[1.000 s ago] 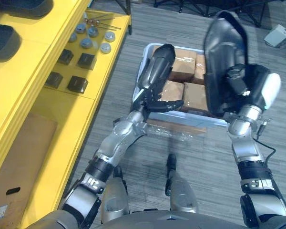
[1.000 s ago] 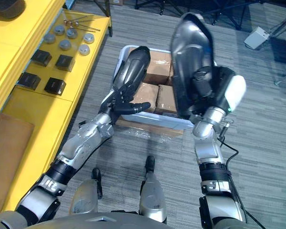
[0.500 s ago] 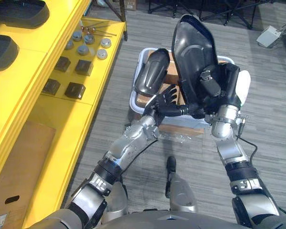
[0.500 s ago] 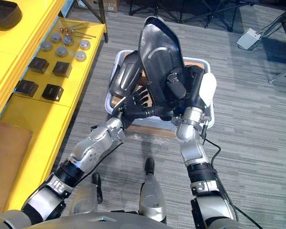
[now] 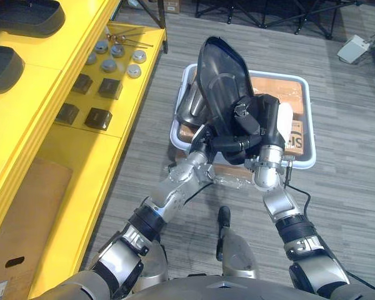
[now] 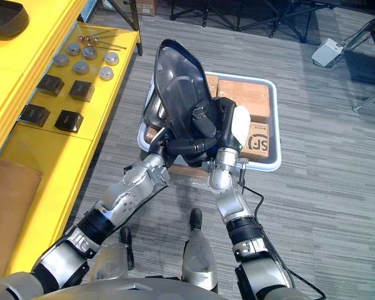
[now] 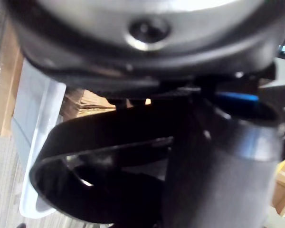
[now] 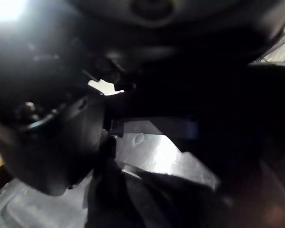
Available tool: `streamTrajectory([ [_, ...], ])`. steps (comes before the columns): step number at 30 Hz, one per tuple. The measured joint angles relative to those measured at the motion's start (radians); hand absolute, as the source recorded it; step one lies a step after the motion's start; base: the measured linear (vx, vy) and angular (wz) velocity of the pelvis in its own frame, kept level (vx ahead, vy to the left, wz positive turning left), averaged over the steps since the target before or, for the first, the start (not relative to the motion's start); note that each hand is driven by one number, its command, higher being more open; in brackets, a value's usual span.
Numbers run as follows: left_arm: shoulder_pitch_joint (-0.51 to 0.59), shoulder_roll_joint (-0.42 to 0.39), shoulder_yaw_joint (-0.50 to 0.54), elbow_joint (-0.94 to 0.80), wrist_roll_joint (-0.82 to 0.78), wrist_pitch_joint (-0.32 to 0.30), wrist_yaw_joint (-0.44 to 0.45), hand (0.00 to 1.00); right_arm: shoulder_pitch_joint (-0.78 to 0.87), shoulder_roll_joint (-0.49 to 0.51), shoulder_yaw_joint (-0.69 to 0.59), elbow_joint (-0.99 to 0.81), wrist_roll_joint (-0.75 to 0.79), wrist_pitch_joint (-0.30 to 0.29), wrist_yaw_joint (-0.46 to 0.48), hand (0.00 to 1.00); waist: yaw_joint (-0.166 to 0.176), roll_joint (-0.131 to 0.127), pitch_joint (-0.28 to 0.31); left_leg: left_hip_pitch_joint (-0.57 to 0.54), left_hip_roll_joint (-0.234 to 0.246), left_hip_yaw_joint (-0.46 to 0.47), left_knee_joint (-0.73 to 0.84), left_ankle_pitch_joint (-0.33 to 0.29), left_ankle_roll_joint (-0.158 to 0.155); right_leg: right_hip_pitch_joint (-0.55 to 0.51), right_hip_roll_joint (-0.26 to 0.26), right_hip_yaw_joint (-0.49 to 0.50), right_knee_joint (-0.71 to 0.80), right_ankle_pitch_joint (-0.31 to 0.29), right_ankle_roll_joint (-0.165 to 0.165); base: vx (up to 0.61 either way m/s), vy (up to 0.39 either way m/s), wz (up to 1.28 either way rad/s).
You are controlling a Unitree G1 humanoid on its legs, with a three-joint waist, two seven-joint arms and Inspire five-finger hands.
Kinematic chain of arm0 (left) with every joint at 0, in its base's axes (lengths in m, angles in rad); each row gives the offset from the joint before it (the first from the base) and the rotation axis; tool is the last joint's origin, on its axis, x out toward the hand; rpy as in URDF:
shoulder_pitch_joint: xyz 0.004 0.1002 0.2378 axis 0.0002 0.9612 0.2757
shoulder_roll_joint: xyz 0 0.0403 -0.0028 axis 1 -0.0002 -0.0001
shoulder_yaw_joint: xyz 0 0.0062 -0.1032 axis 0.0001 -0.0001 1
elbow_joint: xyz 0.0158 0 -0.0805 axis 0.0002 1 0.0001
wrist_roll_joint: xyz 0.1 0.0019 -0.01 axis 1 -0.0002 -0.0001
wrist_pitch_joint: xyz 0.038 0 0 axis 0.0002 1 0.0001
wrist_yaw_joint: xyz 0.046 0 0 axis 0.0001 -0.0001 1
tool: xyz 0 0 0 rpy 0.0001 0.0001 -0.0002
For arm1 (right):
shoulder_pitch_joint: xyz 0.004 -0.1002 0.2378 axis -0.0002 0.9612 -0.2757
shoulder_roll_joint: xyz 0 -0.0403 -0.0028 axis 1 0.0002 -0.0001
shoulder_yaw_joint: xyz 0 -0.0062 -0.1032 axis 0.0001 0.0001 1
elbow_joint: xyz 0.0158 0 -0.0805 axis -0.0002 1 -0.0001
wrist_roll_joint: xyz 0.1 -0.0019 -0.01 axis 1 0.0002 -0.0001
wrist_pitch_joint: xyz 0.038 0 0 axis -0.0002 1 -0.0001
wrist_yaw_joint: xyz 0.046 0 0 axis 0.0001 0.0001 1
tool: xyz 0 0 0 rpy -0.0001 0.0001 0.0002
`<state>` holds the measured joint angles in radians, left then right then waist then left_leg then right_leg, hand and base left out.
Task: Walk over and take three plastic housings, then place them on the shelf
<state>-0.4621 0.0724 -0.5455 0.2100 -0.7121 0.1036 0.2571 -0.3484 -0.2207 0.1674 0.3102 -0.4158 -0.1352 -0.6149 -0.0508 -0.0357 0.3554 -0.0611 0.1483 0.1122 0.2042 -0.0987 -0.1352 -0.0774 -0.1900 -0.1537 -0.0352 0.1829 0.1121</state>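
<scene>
My right hand [image 5: 260, 120] is shut on a large black plastic housing [image 5: 220, 75], held upright over the near left corner of the white bin [image 5: 307, 106]. Just behind it stands a smaller dark housing [image 5: 186, 110], with my left hand [image 5: 200, 135] open at its lower end and mostly hidden by the large one. The two housings overlap and look close to touching. In the left wrist view a black curved housing rim [image 7: 99, 142] sits right at the hand. Two more dark housings [image 5: 25, 15] [image 5: 3, 62] lie on the upper level of the yellow shelf [image 5: 62, 156].
The bin holds several brown cardboard boxes [image 5: 278, 84]. On the shelf's lower level lie small black blocks [image 5: 99, 117] and metal discs [image 5: 109, 64]. A flat cardboard box [image 5: 25, 212] sits further down. A clear plastic wrap [image 5: 232, 179] lies on the grey floor by the bin.
My right hand has carried the large housing left and down, in front of the smaller housing. The left hand has drawn in close beneath it. The camera has also shifted.
</scene>
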Motion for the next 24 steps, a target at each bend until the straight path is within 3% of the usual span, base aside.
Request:
streamTrajectory([
  [8, 0.073, -0.025, -0.038, -0.013, -0.014, -0.062, 0.049, 0.00, 0.020, 0.007, 0.014, 0.030, 0.032, -0.007, 0.013, 0.00, 0.015, -0.014, -0.046, 0.024, -0.001, -0.002, -0.029, 0.008, -0.002, 0.023, 0.002, -0.008, -0.018, 0.001, 0.001, 0.00, 0.000, 0.00],
  [12, 0.092, -0.025, -0.038, -0.012, -0.027, -0.063, 0.083, 0.00, 0.026, 0.012, 0.032, 0.041, 0.027, -0.007, -0.001, 0.00, 0.024, -0.015, -0.046, 0.035, 0.000, -0.003, -0.035, 0.011, -0.004, 0.030, 0.002, -0.009, -0.018, 0.000, 0.001, 0.00, 0.000, 0.00],
  [23, 0.145, -0.025, -0.038, -0.010, -0.037, -0.070, 0.057, 0.00, 0.061, 0.032, 0.049, 0.052, 0.025, -0.006, -0.029, 0.00, 0.038, -0.017, -0.045, 0.038, 0.000, -0.003, -0.035, 0.011, -0.004, 0.032, 0.002, -0.008, -0.018, -0.001, 0.002, 0.00, 0.000, 0.00],
  [24, 0.147, -0.025, -0.038, -0.009, -0.037, -0.074, 0.054, 1.00, 0.061, 0.032, 0.050, 0.052, 0.025, -0.006, -0.029, 0.00, 0.039, -0.017, -0.045, 0.038, 0.000, -0.003, -0.035, 0.011, -0.004, 0.032, 0.002, -0.008, -0.018, -0.001, 0.003, 0.00, 0.000, 0.00],
])
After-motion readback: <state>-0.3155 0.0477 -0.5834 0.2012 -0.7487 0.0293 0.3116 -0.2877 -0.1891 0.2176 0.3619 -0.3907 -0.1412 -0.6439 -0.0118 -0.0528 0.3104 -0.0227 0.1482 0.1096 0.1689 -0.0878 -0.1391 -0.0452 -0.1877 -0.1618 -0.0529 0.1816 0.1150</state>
